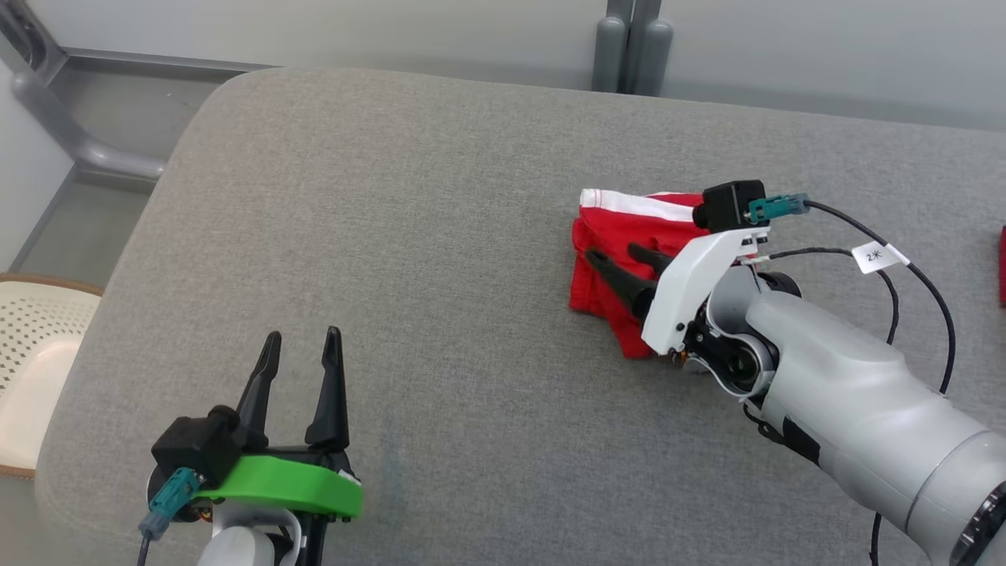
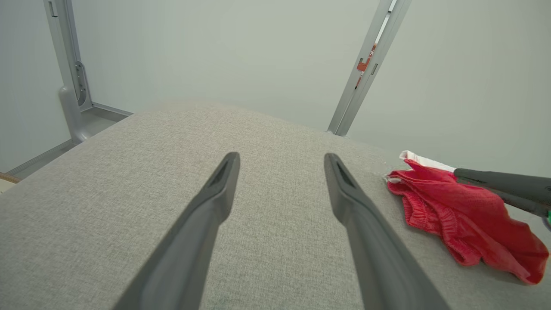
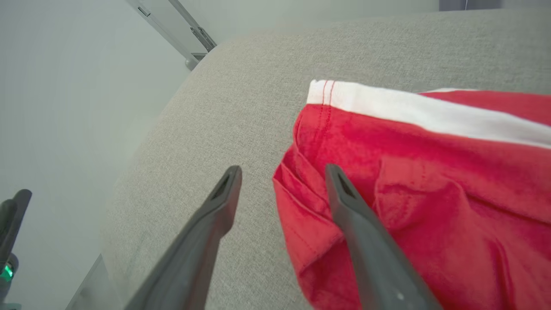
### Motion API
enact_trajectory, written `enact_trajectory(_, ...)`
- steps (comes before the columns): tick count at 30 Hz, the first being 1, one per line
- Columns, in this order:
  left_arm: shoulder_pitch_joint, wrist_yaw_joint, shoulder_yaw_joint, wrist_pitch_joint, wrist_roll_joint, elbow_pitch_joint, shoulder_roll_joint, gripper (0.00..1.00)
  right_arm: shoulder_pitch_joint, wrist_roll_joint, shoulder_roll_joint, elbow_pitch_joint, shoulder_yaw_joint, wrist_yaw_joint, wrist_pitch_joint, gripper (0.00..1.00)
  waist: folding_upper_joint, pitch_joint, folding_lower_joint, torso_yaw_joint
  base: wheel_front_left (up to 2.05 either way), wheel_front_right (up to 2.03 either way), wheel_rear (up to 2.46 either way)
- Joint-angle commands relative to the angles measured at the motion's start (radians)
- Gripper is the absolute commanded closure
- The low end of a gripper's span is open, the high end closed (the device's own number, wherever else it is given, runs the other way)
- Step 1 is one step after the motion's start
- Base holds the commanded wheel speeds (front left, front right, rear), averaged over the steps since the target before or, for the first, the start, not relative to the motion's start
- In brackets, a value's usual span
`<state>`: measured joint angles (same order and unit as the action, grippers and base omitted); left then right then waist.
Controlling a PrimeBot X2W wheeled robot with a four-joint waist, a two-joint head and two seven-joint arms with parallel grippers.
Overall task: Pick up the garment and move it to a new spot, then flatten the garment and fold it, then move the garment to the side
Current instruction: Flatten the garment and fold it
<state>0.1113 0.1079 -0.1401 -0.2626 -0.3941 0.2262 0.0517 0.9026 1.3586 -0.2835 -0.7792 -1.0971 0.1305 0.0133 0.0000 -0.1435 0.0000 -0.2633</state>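
The garment [image 1: 621, 236] is red with a white band, lying crumpled on the grey cushion at the right of the head view. My right gripper [image 1: 615, 253] hovers over its left part, open, with nothing between its fingers. In the right wrist view the garment [image 3: 430, 189] lies under the right finger, while the left finger stands over bare cushion. My left gripper [image 1: 302, 339] stands open at the lower left, well apart from the cloth. The left wrist view shows the garment [image 2: 465, 215] at the right, with the right gripper's finger [image 2: 503, 183] above it.
The grey cushioned surface [image 1: 409, 236] has a rounded far-left corner and wide bare room in the middle and left. A pale perforated chair seat [image 1: 31, 346] stands beyond the left edge. A dark red object [image 1: 1003, 267] peeks in at the right edge. Grey posts [image 1: 633, 47] stand behind.
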Motion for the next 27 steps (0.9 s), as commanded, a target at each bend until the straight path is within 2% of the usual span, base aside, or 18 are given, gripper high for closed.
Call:
enact_trajectory(1, -0.001, -0.003, 0.007, -0.002, -0.001, -0.005, 0.0, 0.0, 0.011, 0.012, -0.005, 0.012, 0.0, 0.001, 0.018, 0.0, 0.0, 0.002, 0.0, 0.024, 0.0, 0.0, 0.0)
enact_trajectory(7, -0.008, -0.001, 0.028, -0.002, 0.009, -0.011, 0.0, 0.0, 0.018, 0.035, -0.054, 0.096, 0.017, 0.001, 0.121, 0.0, 0.0, 0.016, 0.0, 0.073, 0.0, 0.0, 0.0)
enact_trajectory(12, -0.024, -0.001, 0.043, -0.002, 0.02, -0.024, 0.0, 0.0, 0.011, 0.043, -0.139, 0.143, 0.045, 0.001, 0.205, 0.0, 0.0, 0.026, 0.0, 0.108, 0.0, 0.0, 0.0)
enact_trajectory(18, -0.03, 0.002, 0.049, -0.002, 0.021, -0.033, 0.0, 0.0, -0.025, 0.037, -0.21, 0.093, 0.081, 0.001, 0.24, 0.0, 0.0, 0.027, 0.0, 0.129, 0.0, 0.0, 0.0)
enact_trajectory(24, -0.023, 0.005, 0.045, -0.002, 0.019, -0.03, -0.001, 0.0, -0.039, 0.04, -0.213, 0.043, 0.079, 0.001, 0.244, 0.0, 0.0, 0.019, 0.0, 0.127, 0.0, 0.0, 0.0)
enact_trajectory(25, -0.02, 0.006, 0.043, -0.002, 0.019, -0.03, 0.0, 0.0, -0.041, 0.046, -0.208, 0.036, 0.076, 0.001, 0.237, 0.29, 0.0, 0.017, 0.0, 0.124, 0.0, 0.0, 0.0)
enact_trajectory(26, -0.017, 0.006, 0.04, -0.002, 0.019, -0.029, 0.0, 0.0, -0.046, 0.059, -0.201, 0.028, 0.072, 0.001, 0.217, 0.97, 0.0, 0.014, 0.0, 0.12, 0.0, 0.0, 0.0)
enact_trajectory(27, -0.015, 0.006, 0.038, -0.002, 0.019, -0.029, 0.0, 0.0, -0.051, 0.066, -0.196, 0.024, 0.064, 0.001, 0.191, 1.0, 0.0, 0.012, 0.0, 0.116, 0.0, 0.0, 0.0)
